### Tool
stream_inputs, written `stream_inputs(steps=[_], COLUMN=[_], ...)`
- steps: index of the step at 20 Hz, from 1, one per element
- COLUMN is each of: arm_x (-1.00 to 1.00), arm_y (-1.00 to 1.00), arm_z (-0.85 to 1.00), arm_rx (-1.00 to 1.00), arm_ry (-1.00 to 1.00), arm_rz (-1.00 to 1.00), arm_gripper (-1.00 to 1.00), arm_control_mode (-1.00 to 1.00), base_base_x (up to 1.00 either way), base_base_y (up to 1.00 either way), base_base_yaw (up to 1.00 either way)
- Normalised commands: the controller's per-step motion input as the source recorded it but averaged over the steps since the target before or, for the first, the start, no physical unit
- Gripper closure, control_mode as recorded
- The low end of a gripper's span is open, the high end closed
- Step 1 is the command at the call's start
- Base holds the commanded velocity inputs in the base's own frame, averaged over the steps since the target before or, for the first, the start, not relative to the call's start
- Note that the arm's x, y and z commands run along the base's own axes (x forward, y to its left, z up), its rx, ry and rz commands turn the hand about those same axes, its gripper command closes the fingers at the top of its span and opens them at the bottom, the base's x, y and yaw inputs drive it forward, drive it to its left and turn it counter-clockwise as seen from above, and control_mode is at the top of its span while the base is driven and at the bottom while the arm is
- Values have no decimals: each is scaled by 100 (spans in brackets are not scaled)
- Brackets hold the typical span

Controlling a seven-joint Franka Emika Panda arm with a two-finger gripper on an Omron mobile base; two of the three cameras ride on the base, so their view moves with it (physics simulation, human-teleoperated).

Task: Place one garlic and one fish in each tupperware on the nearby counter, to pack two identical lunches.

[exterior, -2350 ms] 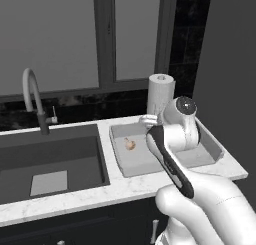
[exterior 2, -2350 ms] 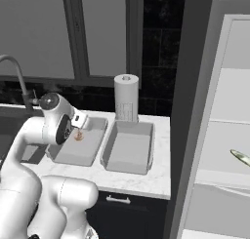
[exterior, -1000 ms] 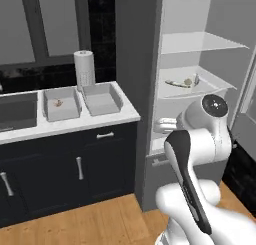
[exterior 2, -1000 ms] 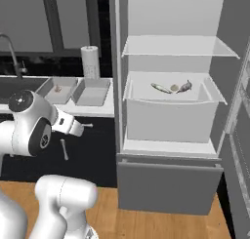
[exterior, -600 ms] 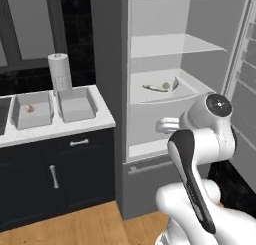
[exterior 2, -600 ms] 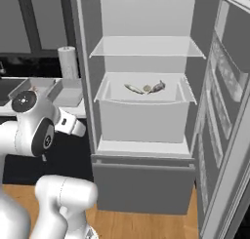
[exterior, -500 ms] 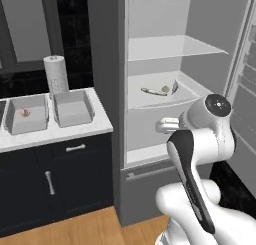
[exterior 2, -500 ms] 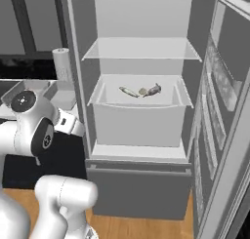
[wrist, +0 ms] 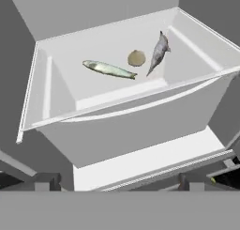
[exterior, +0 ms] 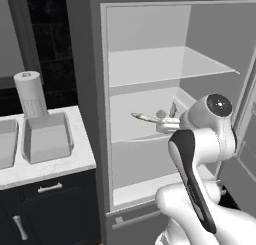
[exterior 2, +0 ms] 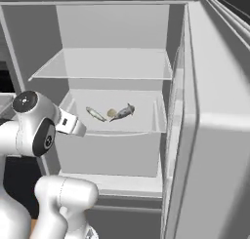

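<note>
Inside the open fridge, a white drawer (wrist: 140,100) holds two fish and one garlic. A pale greenish fish (wrist: 108,68) lies to the left, the round garlic (wrist: 136,58) sits in the middle, and a grey fish (wrist: 158,52) lies to the right. My gripper (wrist: 117,184) hovers in front of the drawer and a little above its rim, open and holding nothing. In the left base view the hand (exterior: 165,123) points at the drawer. A grey tupperware (exterior: 47,139) stands on the counter (exterior: 50,166), with the edge of another tupperware (exterior: 4,149) at the far left.
A paper towel roll (exterior: 30,94) stands behind the tupperware. The fridge door (exterior 2: 210,135) stands open on the right. A glass shelf (exterior 2: 102,67) spans the fridge above the drawer. Dark cabinet fronts (exterior: 45,209) lie under the counter.
The base has driven from the sink counter to the fridge, so the whole scene has shifted. The drawer now sits close in front of the hand. The gripper stays open.
</note>
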Motion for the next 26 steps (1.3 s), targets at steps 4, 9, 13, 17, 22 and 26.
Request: stream_inputs(steps=[4, 9, 13, 17, 22, 26], arm_x=[8, 12, 36, 37, 50, 76], arm_y=[0, -18, -18, -15, -3, 0], arm_z=[-11, -54, -12, -15, -8, -5], arm_rx=[0, -3, -6, -11, -2, -1], arm_ry=[0, -3, -16, -14, 5, 21], arm_rz=[1, 8, 22, 37, 31, 18], arm_gripper=[-100, -100, -100, -100, -100, -100], arm_control_mode=[-100, -100, -100, -100, -100, -100], base_base_x=[56, 0, 0, 0, 0, 0], base_base_y=[0, 0, 0, 0, 0, 0], base_base_yaw=[0, 0, 0, 0, 0, 0])
